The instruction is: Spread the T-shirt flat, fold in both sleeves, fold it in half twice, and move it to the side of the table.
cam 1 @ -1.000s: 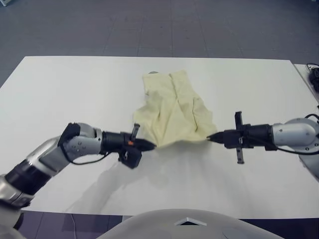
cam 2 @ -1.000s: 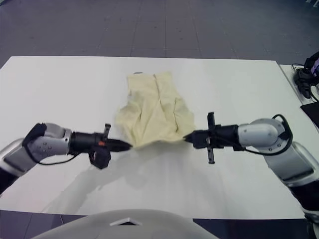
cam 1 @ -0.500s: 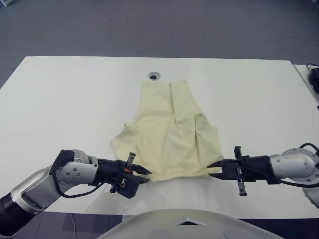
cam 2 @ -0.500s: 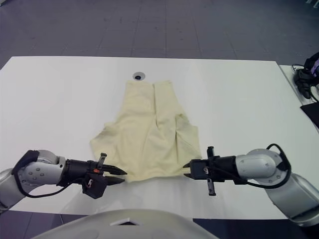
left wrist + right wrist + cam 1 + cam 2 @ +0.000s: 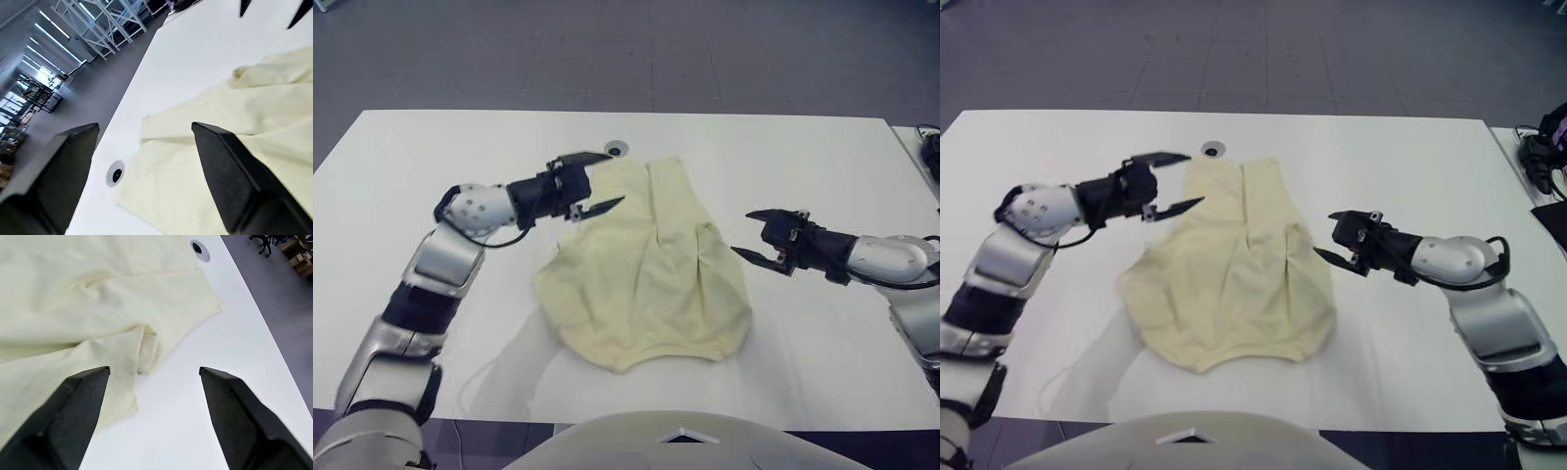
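The pale yellow T-shirt (image 5: 646, 264) lies on the white table (image 5: 431, 176), roughly spread, with folds down its middle and a rounded near edge. My left gripper (image 5: 607, 181) hovers open over the shirt's far left corner, nothing between its fingers. My right gripper (image 5: 752, 233) is open just off the shirt's right edge, beside a small bunched flap (image 5: 146, 350). In the left wrist view the shirt's far edge (image 5: 195, 147) lies below the spread fingers (image 5: 234, 176).
A small round grommet hole (image 5: 616, 149) sits in the table just beyond the shirt's far edge. Dark cables and gear (image 5: 1536, 147) lie at the far right. Bare tabletop lies wide on both sides of the shirt.
Both grippers let go of the shirt's near edge and opened. The left arm swung to the far left corner; the right moved to the right edge. The shirt settled flatter.
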`<action>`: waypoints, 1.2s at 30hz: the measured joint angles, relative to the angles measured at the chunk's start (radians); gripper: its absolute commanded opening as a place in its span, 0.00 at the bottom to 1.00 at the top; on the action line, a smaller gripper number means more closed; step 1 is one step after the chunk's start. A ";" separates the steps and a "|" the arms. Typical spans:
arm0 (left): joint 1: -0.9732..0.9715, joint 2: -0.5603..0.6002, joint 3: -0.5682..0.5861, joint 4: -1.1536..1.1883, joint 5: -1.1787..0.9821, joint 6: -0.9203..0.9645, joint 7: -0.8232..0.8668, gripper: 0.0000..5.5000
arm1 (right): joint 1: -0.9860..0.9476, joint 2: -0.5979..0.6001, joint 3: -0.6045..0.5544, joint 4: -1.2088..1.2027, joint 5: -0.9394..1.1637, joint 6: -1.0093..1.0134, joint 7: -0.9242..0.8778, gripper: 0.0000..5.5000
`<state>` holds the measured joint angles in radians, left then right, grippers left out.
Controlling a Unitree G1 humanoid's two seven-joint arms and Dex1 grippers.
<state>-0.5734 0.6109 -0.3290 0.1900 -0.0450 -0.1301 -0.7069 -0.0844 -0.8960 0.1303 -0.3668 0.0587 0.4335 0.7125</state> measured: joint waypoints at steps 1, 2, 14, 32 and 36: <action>-0.033 -0.029 -0.017 0.084 0.046 -0.029 0.030 0.78 | -0.011 0.025 0.021 0.035 -0.031 -0.015 -0.025 0.75; -0.063 -0.054 -0.035 0.164 0.089 -0.055 0.063 0.81 | -0.022 0.049 0.042 0.068 -0.057 -0.027 -0.047 0.78; -0.333 -0.279 -0.187 0.980 0.482 -0.282 0.438 0.98 | -0.078 0.121 0.148 0.233 -0.348 -0.078 -0.184 0.98; -0.356 -0.247 -0.170 1.053 0.544 -0.395 0.466 0.98 | 0.033 0.101 -0.120 -0.137 -0.203 0.579 -0.079 0.98; -0.357 -0.242 -0.156 1.001 0.550 -0.480 0.464 0.98 | -0.183 0.118 -0.150 -0.105 -0.170 0.617 -0.095 0.98</action>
<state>-0.9302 0.3688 -0.4851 1.1910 0.5047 -0.6103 -0.2429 -0.2674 -0.7776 -0.0194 -0.4723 -0.1113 1.0506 0.6174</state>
